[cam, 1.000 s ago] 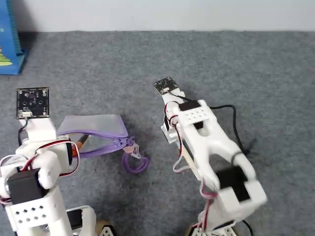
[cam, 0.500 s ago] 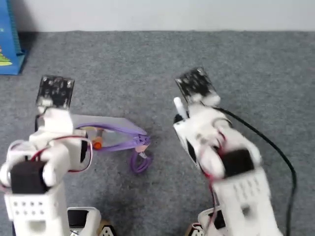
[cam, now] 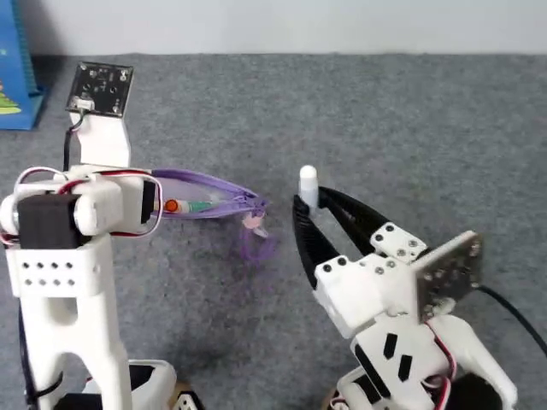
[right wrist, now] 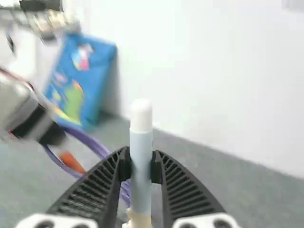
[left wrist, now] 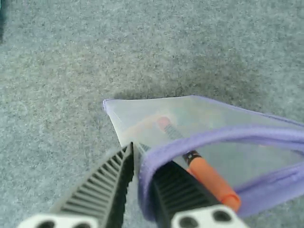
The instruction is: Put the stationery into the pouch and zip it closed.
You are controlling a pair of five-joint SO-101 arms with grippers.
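**Both grippers loaded: left on pouch rim, right on blue pen**

Left gripper (left wrist: 134,151): fingers together, pinching the purple zip rim at one end of the pouch (left wrist: 156,114). The clear pouch body runs away from the fingertips. The two purple bands of the rim stand apart further out, so the mouth is open there. Can't tell whether the pouch touches the table (cam: 410,120) or hangs just over it.

Orange pen (left wrist: 209,175): inside the pouch, right beside the left fingertips, slanting across under the rim. Its pinkish far end is also inside, just past the fingertips.

Right gripper (right wrist: 141,159): clamped on a blue pen (right wrist: 140,142). The barrel runs along between the two fingers and the white cap sticks out past the tips.

From above, that cap sits ahead of the right fingertips, near the zip end of the pouch but not touching it. A purple loop (cam: 256,245) comes off the zip end, between the pouch and the right fingers. It is blurred, no detail.

From the right wrist, the pouch rim and orange pen show beyond the fingers, off to one side of the blue pen, with the left arm behind them.

Rest: blue box (cam: 13,81) well beyond the left gripper, against the white wall (cam: 299,26)
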